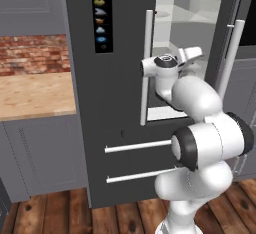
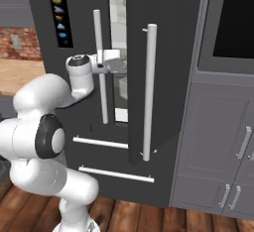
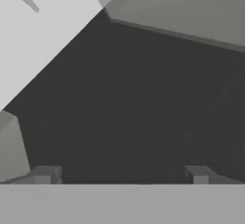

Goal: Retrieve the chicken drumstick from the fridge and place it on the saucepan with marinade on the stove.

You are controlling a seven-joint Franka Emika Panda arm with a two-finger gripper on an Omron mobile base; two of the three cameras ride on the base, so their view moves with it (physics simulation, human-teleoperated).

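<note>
1. In the gap between the two upper doors of the fridge (image 1: 125, 103), the gripper (image 3: 122, 173) sits at mid-height, just inside the opening, facing the dark inner side of the right door.
2. Jaws stand wide apart and hold nothing; the two finger tips (image 3: 45, 174) rise at the bottom of the hand view with only dark surface between them.
3. Chicken drumstick: I cannot make it out. A small reddish speck shows on an upper shelf in the left base view, but it is too small to name. Judgement: if that is it, the target lies above and deeper than the fingers, but the next move calls for pushing the right door further open. Long axis cannot be told.
4. Right door stands ajar, close to the wrist; a clip risk.
5. Counts: one arm, one gripper, four bar handles (image 2: 149, 92) on the fridge, two lower drawers (image 1: 137, 146).
</note>
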